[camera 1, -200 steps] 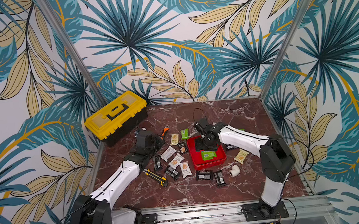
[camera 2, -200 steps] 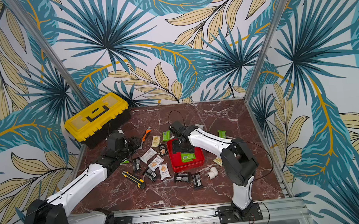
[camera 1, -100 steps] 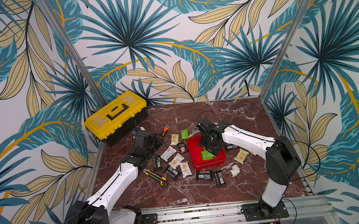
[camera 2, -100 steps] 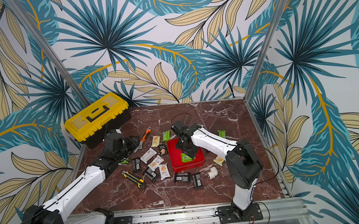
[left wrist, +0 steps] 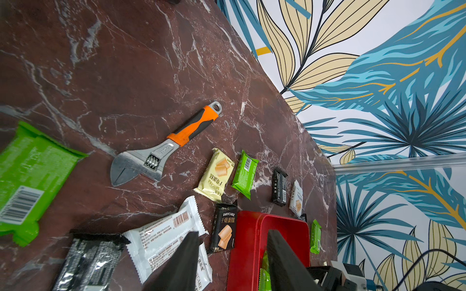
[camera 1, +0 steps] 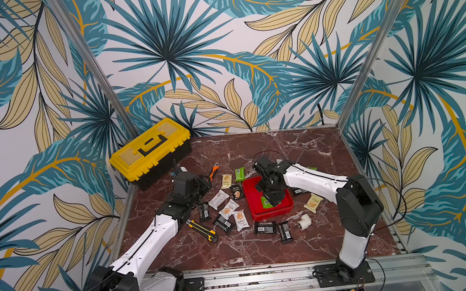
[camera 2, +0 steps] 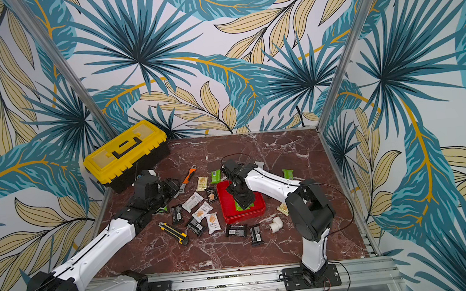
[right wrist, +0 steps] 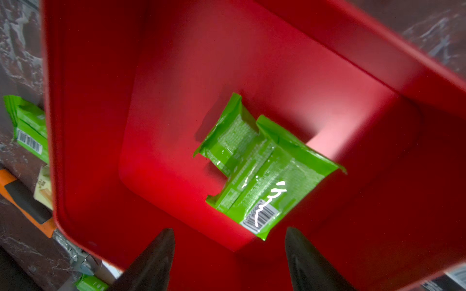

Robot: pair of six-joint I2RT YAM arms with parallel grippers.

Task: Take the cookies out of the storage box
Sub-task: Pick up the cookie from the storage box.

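The red storage box [camera 1: 251, 200] [camera 2: 229, 210] [right wrist: 95, 141] sits mid-table. Two overlapping bright green cookies [right wrist: 264, 166] [camera 1: 266, 202] lie inside it. My right gripper [right wrist: 228, 230] [camera 1: 273, 200] hangs open just above them, with nothing between its fingers. Several more cookies in white [camera 1: 218, 198], black [camera 1: 264, 227], cream [camera 1: 313, 202] and green [camera 1: 239, 174] wrappers lie on the marble around the box. My left gripper [left wrist: 232, 233] [camera 1: 204, 184] is open and empty, left of the box, beside the white packets [left wrist: 161, 234].
A yellow-lidded toolbox [camera 1: 150, 151] stands at the back left. An orange-handled wrench [left wrist: 161, 153] [camera 1: 214, 171] lies behind the packets, a utility knife [camera 1: 202, 230] at front left, and a white pipe elbow [camera 1: 304, 221] at front right of the box.
My right gripper has turned a little above the storage box and now covers most of the green packets in the top views. The left arm has barely moved.
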